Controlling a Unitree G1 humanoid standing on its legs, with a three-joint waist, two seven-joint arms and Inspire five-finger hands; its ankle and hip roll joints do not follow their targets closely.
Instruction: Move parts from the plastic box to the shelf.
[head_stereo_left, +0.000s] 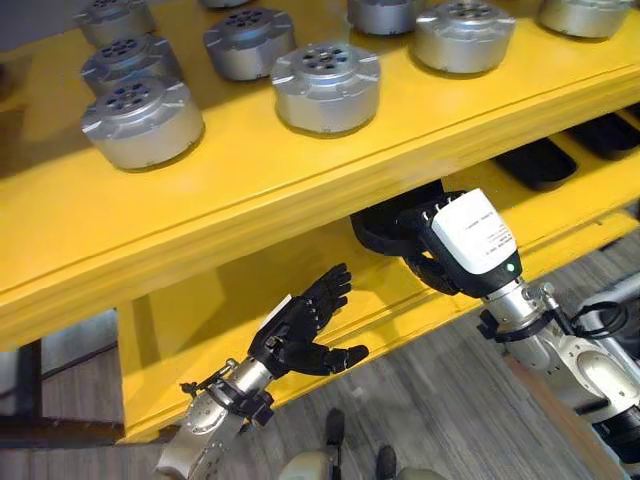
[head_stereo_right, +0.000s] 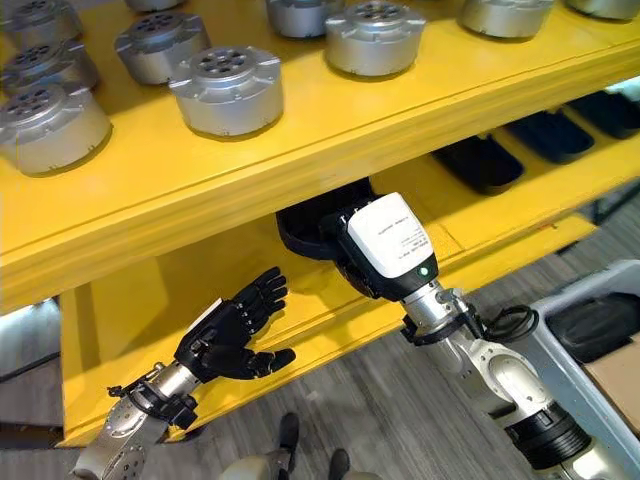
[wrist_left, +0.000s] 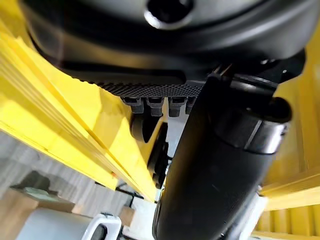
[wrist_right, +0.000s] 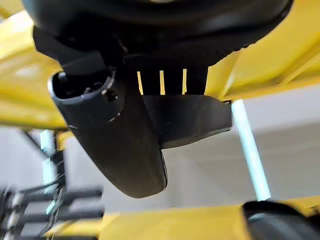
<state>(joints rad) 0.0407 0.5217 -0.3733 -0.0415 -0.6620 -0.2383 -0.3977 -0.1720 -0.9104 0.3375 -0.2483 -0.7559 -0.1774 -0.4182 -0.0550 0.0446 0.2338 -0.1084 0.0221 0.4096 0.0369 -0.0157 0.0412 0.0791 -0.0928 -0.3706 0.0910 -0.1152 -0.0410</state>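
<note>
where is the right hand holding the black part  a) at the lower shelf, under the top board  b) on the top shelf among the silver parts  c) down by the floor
a: the right hand holds the black part at the lower shelf, beneath the top shelf that carries the silver parts.

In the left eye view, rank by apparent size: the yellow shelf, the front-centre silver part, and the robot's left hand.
1. Shelf, largest by far.
2. Silver part.
3. Left hand, open. It looks about as big as the part and sits nearer the camera, so this order is unsure.
</note>
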